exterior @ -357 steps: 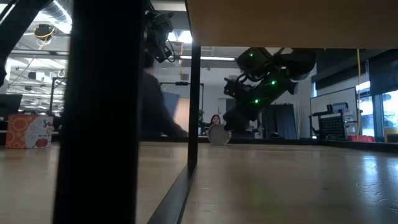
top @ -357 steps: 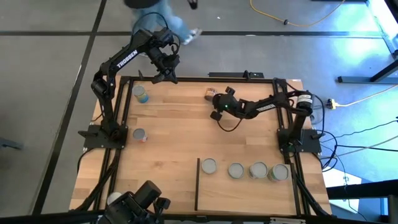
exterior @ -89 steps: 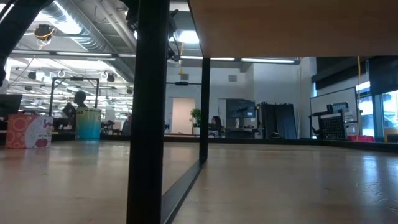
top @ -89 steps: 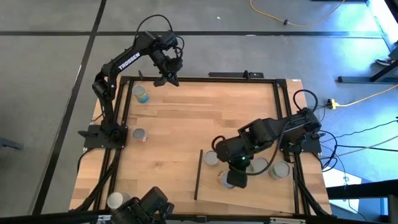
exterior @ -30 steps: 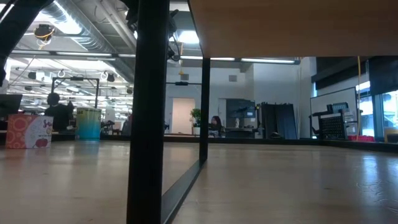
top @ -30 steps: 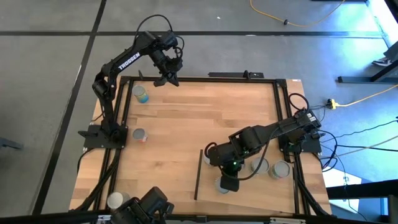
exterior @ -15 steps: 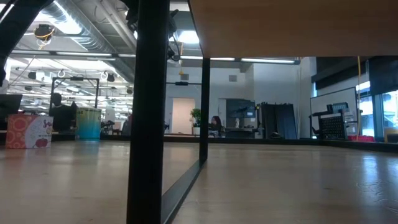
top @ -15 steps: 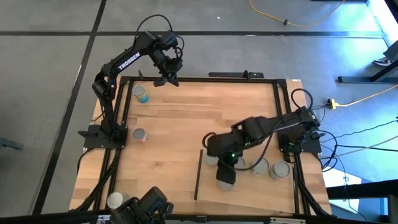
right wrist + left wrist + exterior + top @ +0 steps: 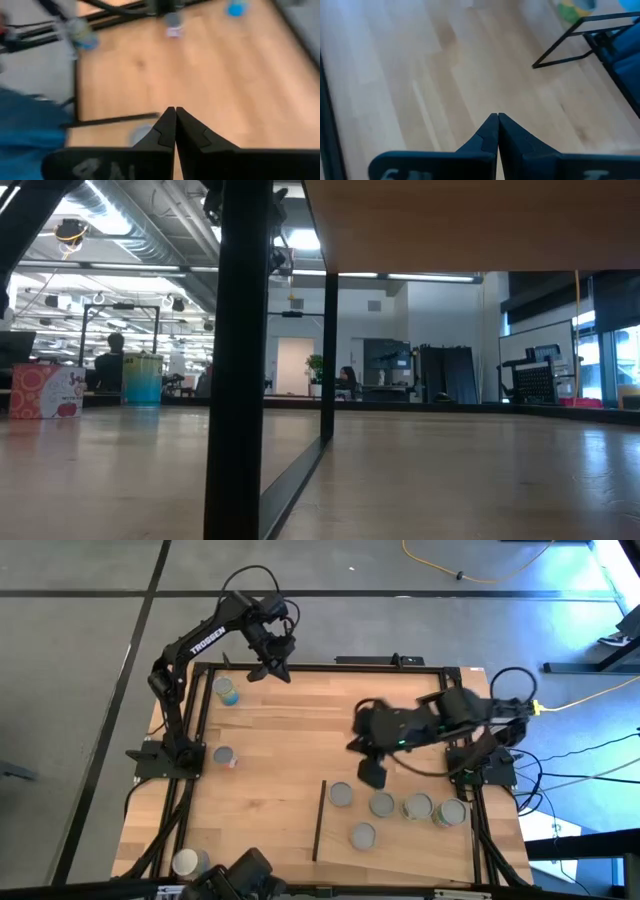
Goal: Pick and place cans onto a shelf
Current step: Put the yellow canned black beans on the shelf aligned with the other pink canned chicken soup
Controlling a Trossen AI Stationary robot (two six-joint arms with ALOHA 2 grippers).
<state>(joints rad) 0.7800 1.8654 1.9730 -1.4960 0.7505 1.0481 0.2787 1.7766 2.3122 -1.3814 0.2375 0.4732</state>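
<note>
1. 5 cans on the shelf (image 9: 440, 845): 4 in a row, at (image 9: 341, 794), (image 9: 382, 805), (image 9: 417, 806) and (image 9: 451, 812), plus 1 (image 9: 362, 836) nearer the shelf's front edge.
2. 3 more cans on the tabletop (image 9: 290, 740) by the left arm's side: 1 with a green-yellow label (image 9: 227, 691) at the far corner, 1 (image 9: 224, 756) beside the arm's base, 1 at the near left corner.
3. White "TROSSEN" lettering readable along the left arm's link.
4. Left gripper (image 9: 270, 668) raised at the tabletop's far edge, jaws pressed together, nothing between them.
5. Right gripper (image 9: 371, 774) above the tabletop just beyond the row of cans, jaws pressed together in the right wrist view, holding nothing.
6. No can label text legible.
</note>
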